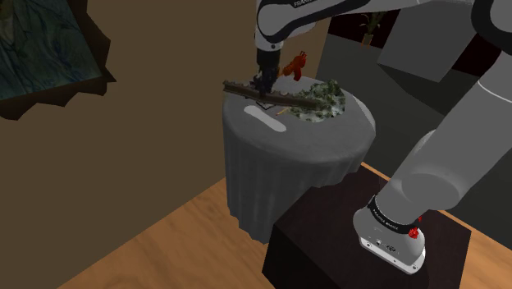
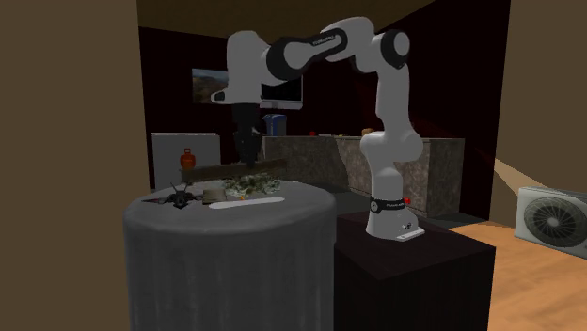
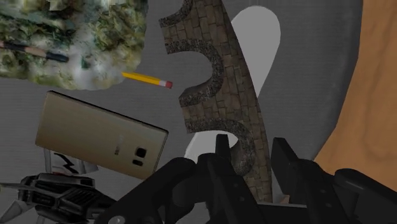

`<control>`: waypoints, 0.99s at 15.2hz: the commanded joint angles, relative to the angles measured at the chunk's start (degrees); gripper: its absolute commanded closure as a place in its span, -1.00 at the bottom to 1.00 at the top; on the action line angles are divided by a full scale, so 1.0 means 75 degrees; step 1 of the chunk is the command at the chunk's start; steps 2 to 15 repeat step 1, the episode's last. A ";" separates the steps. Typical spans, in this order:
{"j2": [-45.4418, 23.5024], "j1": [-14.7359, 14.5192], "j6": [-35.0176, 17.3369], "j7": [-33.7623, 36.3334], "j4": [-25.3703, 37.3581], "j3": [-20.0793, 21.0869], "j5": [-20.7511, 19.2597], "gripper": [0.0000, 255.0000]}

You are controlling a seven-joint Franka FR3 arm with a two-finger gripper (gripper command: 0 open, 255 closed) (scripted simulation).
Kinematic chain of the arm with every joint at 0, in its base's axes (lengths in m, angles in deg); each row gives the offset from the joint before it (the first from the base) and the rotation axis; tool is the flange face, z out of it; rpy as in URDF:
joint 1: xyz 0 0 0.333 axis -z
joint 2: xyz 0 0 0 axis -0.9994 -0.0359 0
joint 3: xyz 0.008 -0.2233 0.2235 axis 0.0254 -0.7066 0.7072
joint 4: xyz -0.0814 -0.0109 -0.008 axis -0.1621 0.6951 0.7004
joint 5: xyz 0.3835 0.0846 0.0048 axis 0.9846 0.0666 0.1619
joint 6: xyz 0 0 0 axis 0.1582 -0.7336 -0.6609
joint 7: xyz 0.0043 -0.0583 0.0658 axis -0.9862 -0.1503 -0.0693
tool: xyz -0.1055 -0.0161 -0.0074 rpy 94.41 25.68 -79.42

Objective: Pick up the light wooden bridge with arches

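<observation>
The bridge [image 3: 219,83] is a long brown piece with a brick pattern and arched cut-outs along one side. My gripper [image 3: 251,167] is shut on it near the middle, a black finger on each face. In the shoulder view the bridge [image 1: 242,87] hangs level, a little above the round grey-clothed table [image 1: 287,164], with the gripper [image 1: 261,84] coming down on it from above. The second exterior view shows the bridge [image 2: 226,168] as a dark bar above the tabletop under the gripper [image 2: 247,158].
Below the bridge lie a gold phone [image 3: 102,137], a yellow pencil [image 3: 147,79], a mottled green lump [image 3: 70,38], a white oval piece [image 3: 261,38] and a dark toy aircraft [image 3: 57,191]. A red object [image 1: 295,64] shows past the table. The dark stand [image 1: 361,238] adjoins the table.
</observation>
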 commanded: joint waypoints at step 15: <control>0.0025 0.0002 0.0050 -0.0003 0.0026 -0.0002 0.0000 1.00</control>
